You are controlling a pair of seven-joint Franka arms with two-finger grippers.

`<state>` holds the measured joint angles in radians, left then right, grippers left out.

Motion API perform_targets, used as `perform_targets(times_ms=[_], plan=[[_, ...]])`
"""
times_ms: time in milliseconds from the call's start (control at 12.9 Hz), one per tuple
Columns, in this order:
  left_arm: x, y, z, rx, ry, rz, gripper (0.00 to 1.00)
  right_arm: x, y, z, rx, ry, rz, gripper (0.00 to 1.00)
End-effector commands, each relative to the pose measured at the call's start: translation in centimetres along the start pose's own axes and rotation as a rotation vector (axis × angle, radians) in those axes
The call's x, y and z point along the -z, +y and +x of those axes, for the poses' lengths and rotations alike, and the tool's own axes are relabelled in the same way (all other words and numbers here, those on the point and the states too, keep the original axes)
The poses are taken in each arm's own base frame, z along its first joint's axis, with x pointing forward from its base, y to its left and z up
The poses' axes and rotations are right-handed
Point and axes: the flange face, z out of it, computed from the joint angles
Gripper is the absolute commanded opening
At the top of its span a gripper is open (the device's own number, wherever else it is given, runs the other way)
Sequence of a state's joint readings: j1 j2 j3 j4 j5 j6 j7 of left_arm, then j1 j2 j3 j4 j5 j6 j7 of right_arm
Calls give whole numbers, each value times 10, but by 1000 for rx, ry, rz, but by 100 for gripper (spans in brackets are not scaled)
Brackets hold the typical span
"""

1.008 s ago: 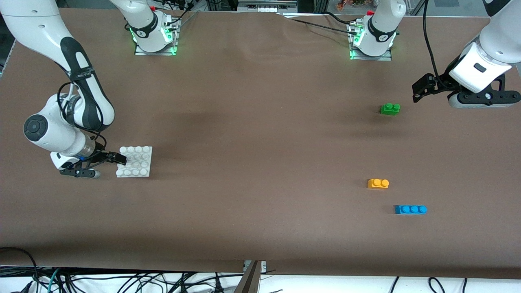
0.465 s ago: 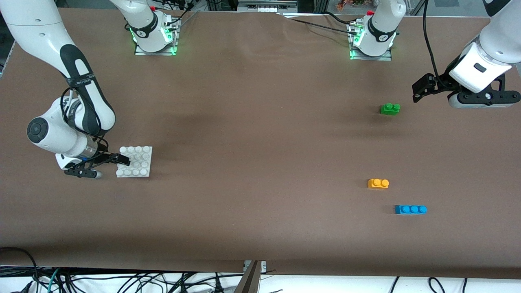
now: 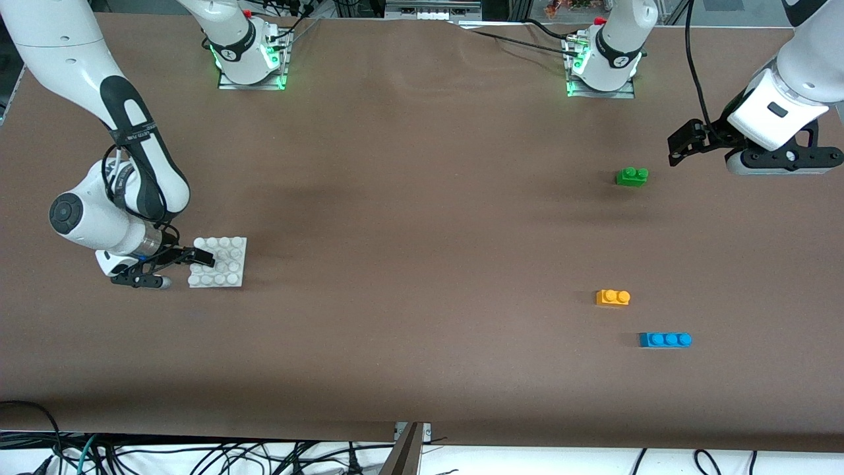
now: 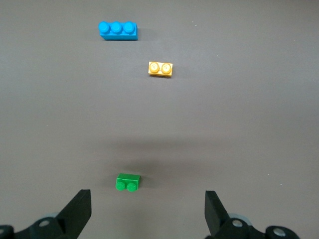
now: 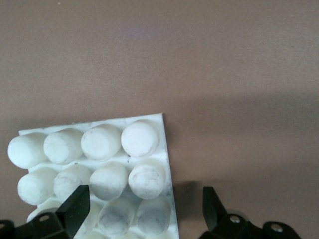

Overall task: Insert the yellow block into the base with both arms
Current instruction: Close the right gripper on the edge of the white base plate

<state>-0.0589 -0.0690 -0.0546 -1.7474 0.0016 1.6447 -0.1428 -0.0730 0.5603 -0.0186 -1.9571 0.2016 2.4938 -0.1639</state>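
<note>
The yellow block (image 3: 612,297) lies on the table toward the left arm's end; it also shows in the left wrist view (image 4: 160,68). The white base (image 3: 227,264) lies toward the right arm's end. My right gripper (image 3: 200,258) is low at the base's edge and open. In the right wrist view (image 5: 143,206) one finger is over the base's studs (image 5: 99,159) and the other is over bare table beside it. My left gripper (image 3: 680,144) hangs open and empty in the air near the green brick (image 3: 632,176), as the left wrist view (image 4: 147,214) shows.
The green two-stud brick (image 4: 128,182) lies farther from the front camera than the yellow block. A blue three-stud brick (image 3: 664,340) lies nearer the front camera than the yellow block, also in the left wrist view (image 4: 118,30). Brown table cover throughout.
My right arm has shifted slightly, carrying its gripper a little farther over the base's edge. The left arm and the bricks have not moved.
</note>
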Motion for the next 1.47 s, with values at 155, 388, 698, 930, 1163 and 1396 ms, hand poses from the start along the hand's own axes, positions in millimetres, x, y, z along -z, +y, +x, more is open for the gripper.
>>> perform_targets(times_ms=[155, 388, 698, 930, 1163, 1396], plan=[[6, -1, 1, -17, -6, -23, 100, -6, 0, -4, 28, -12, 22, 100], [6, -1, 1, -17, -6, -23, 100, -11, -1, -7, 31, -34, 27, 100], [6, -2, 1, -16, -6, -23, 100, -12, -2, -6, 37, -43, 30, 93], [6, -2, 1, -16, -6, -23, 100, -12, -1, -6, 34, -45, 31, 72], [6, -2, 1, -16, -6, -23, 100, -11, -8, -4, 41, -41, 38, 65], [6, -2, 1, -17, -6, -23, 100, -10, -10, -4, 45, -49, 41, 62]])
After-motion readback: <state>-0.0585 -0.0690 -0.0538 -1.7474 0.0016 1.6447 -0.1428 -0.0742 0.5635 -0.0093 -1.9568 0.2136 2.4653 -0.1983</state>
